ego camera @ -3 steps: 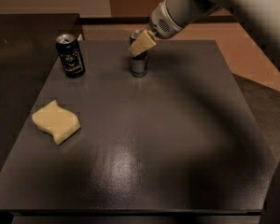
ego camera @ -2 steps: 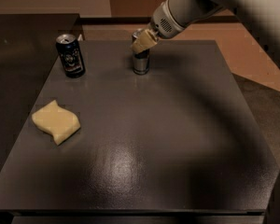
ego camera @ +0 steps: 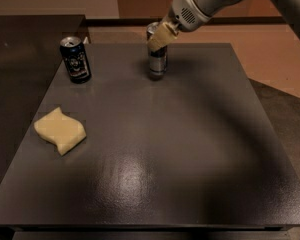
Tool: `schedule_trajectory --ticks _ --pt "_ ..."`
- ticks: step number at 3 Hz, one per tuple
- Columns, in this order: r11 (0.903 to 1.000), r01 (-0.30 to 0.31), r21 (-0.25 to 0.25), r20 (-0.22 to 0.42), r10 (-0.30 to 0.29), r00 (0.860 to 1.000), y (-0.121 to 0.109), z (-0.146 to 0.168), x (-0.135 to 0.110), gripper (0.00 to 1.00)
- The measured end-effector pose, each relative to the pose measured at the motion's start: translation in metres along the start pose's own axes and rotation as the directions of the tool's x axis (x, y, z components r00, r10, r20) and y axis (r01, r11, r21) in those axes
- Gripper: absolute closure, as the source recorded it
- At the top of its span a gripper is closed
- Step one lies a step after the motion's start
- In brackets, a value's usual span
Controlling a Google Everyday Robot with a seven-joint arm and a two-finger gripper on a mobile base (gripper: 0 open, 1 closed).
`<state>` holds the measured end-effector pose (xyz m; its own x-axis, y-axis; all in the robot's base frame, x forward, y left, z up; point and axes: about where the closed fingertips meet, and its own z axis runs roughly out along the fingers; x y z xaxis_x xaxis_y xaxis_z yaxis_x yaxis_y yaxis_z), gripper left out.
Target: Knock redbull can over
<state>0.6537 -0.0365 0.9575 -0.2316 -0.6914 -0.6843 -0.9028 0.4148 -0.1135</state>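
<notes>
Redbull can (ego camera: 157,63): upright, upper centre of frame, held just off table (ego camera: 190,134)
Gripper (ego camera: 159,37): against the can's top, from upper right; closed on it
Navy can (ego camera: 76,60): upper left
Sponge (ego camera: 60,130): left

Tan-tipped gripper (ego camera: 159,36) at twelve o'clock, by the blue-and-silver redbull can (ego camera: 157,63); navy can (ego camera: 75,60), white graphics; pale-yellow sponge (ego camera: 60,130); charcoal table (ego camera: 190,134).

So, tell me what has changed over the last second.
The gripper has moved slightly right and up in the view, staying at the top of the redbull can. The can seems nudged a little right and lifted. The dark navy can and the yellow sponge have not moved.
</notes>
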Motion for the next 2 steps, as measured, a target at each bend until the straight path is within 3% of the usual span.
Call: schedule_trajectory --ticks 1,2 --pt "0.9979 0.059 -0.026 -0.152 -0.063 0.986 0.010 -0.023 0.016 1.00" --pt "0.9861 0.137 -0.094 -0.315 -0.160 0.935 0.030 -0.039 0.041 1.00"
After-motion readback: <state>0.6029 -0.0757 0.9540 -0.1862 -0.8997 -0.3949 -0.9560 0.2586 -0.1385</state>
